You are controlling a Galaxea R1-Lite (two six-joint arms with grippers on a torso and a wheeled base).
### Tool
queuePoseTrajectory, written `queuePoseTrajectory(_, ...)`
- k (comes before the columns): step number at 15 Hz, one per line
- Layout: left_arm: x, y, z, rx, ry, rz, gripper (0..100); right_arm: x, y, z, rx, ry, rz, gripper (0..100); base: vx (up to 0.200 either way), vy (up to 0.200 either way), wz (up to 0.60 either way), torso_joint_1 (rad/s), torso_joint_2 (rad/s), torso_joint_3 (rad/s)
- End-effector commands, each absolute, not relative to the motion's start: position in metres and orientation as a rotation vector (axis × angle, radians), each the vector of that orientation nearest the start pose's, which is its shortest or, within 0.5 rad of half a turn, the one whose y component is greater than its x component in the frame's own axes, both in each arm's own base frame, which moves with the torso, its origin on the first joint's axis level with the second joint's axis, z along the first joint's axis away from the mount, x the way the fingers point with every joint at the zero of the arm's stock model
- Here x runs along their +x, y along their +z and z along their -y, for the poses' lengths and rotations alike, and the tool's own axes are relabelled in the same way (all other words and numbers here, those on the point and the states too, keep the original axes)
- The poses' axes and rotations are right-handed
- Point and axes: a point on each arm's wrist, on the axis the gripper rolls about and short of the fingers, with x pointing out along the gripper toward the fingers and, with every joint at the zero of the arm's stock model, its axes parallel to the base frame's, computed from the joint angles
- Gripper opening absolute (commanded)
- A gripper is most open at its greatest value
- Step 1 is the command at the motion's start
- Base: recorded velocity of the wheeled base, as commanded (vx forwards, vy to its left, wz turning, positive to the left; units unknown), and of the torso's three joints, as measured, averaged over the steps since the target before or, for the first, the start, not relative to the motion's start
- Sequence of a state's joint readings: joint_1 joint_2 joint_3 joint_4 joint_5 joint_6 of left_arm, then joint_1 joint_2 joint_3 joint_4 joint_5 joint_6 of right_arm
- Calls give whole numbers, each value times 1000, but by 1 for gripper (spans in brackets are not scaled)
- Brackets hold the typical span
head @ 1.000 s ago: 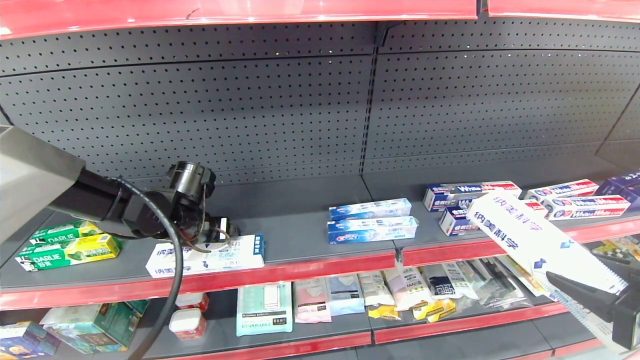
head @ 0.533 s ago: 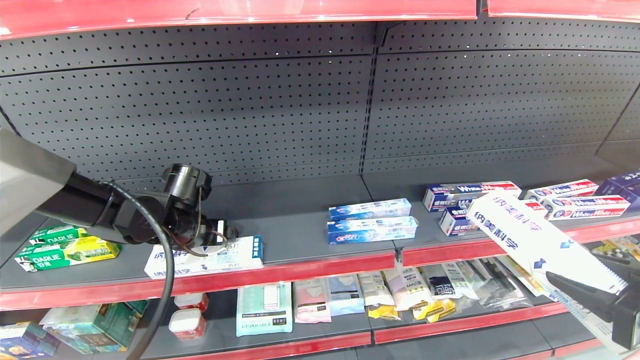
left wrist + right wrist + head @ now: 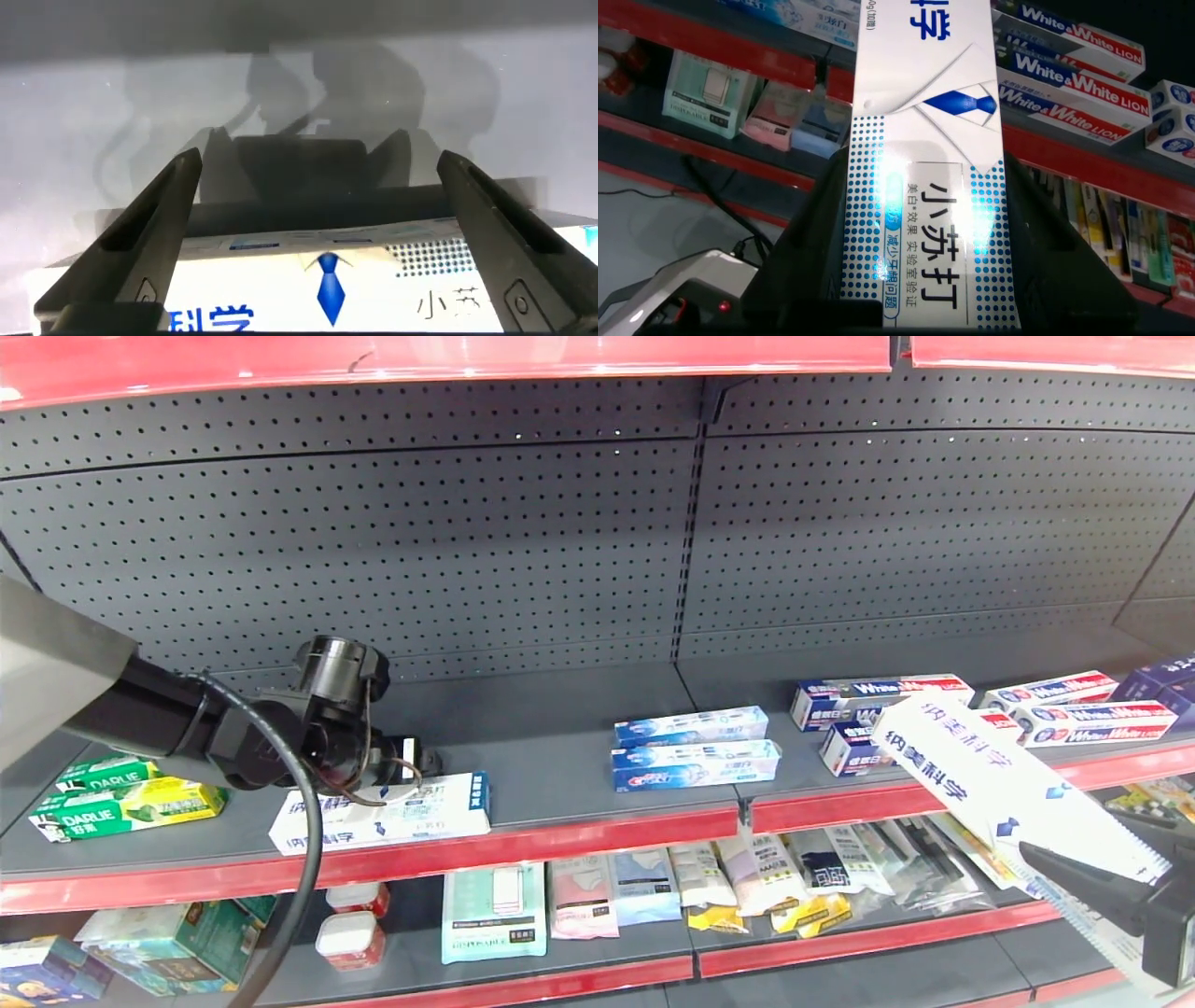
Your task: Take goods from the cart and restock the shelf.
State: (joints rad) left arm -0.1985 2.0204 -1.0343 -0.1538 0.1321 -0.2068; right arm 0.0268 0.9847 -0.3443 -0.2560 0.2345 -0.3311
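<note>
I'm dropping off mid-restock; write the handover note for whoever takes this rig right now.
Left pincer: open, over the white box lying at the front of the shelf, left section.
Right pincer: shut on a second white box, held tilted in front of the shelf's right section, not on it.
Done: one white box shelved.
To do: pull the left arm clear, then shelve the held box, probably beside the first.
</note>
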Motion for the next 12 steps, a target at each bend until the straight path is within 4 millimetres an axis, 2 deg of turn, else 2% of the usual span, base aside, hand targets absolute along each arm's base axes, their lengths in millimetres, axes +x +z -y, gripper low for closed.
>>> queuePoseTrajectory(1, 353, 100, 68, -69, 19, -786, 100, 114, 167, -8, -285, 320, -340, 0, 0, 0, 0, 0, 0, 0)
queuePoseTrajectory(6, 339, 133, 66, -87, 7, -701, 100, 116, 165, -8, -283, 323, -358, 0, 0, 0, 0, 0, 0, 0)
queuePoseTrajectory(9, 306, 155, 59, -101, 1, -656, 100, 118, 160, -8, -284, 326, -384, 0, 0, 0, 0, 0, 0, 0)
queuePoseTrajectory(11, 278, 168, 53, -107, -1, -621, 100, 118, 161, -8, -284, 324, -381, 0, 0, 0, 0, 0, 0, 0)
queuePoseTrajectory(12, 272, 170, 52, -108, -2, -618, 100, 119, 162, -8, -285, 322, -378, 0, 0, 0, 0, 0, 0, 0)
